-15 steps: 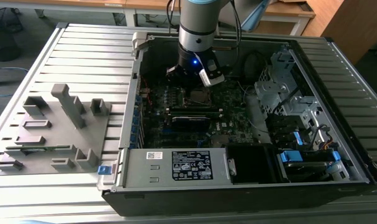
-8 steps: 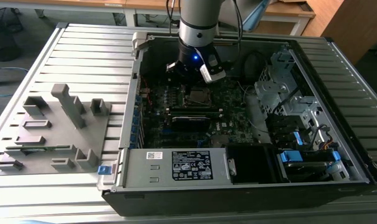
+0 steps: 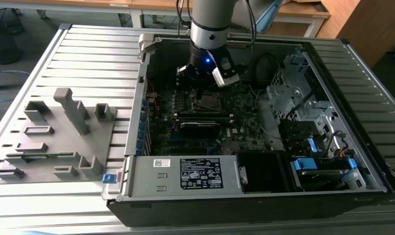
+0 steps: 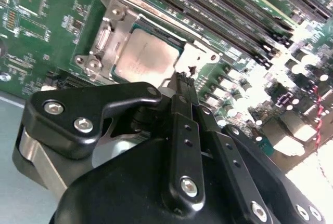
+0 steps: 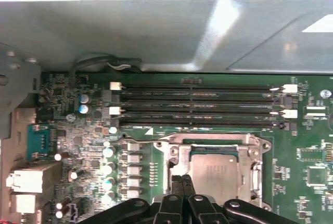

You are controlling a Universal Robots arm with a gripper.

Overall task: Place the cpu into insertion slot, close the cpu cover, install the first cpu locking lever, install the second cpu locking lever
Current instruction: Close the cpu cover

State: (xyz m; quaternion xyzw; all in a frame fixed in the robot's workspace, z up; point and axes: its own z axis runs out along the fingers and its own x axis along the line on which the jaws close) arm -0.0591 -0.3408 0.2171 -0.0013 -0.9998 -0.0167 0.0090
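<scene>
cpu [image 4: 147, 57] just beside closed pincer [image 4: 183, 82]

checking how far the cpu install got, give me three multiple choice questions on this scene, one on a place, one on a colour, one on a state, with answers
1. Where is the cpu?
A) lying outside the computer case
B) in the insertion slot on the motherboard
C) lying loose on the memory slots

2. What colour is the motherboard?
A) green
B) red
C) white

3. How is the cpu cover?
A) standing upright
B) taken off
C) lying flat over the cpu

Answers:
1 B, its silver top shows inside the insertion slot in both wrist views.
2 A, the board is green all around the insertion slot.
3 C, the metal frame lies flat around the chip.
</scene>
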